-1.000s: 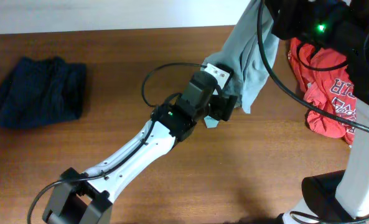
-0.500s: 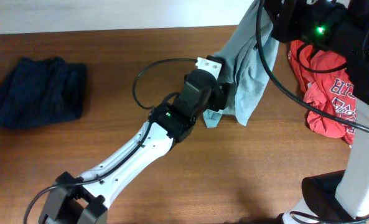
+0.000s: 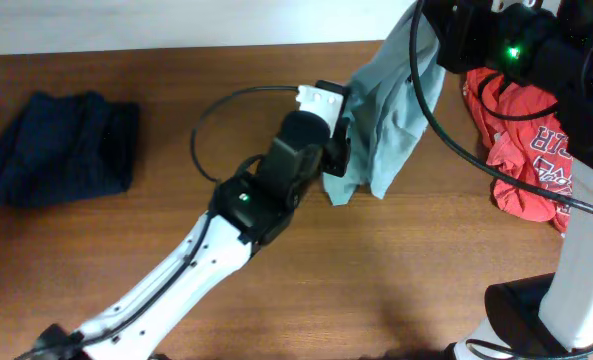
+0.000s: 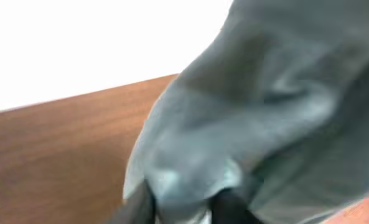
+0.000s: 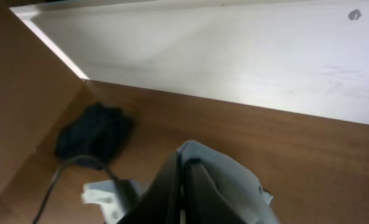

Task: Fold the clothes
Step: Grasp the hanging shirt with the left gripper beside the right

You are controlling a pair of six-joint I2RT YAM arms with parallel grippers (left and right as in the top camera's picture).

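**L GRIPPER CLOSES ON HEM OF T-SHIRT**

Over the last sec my L gripper (image 3: 338, 163) has mostly risen, at the low edge of the grey-green T-shirt (image 3: 396, 110). The L wrist cam is blurry but shows cloth bunched between the two dark fingers, so I call it still closing on the T-shirt.

R gripper (image 5: 183, 182) sits high, just beside the red shirt. Its fingers are pinched together w/ pale cloth round them and the T-shirt hangs from there, so prob clamped.

The T-shirt hangs between both arms. Its long axis runs from R gripper down and away from the red shirt to L. Can't tell if the low end touches the table (image 3: 176, 80). The navy piece (image 3: 61, 145) lies well apart from the red shirt, beyond L.

Next move hinges on that line. Once L has the low end, spreading means pulling L further from the red shirt till the cloth goes taut, then laying it flat. Fold itself not yet begun, imo.
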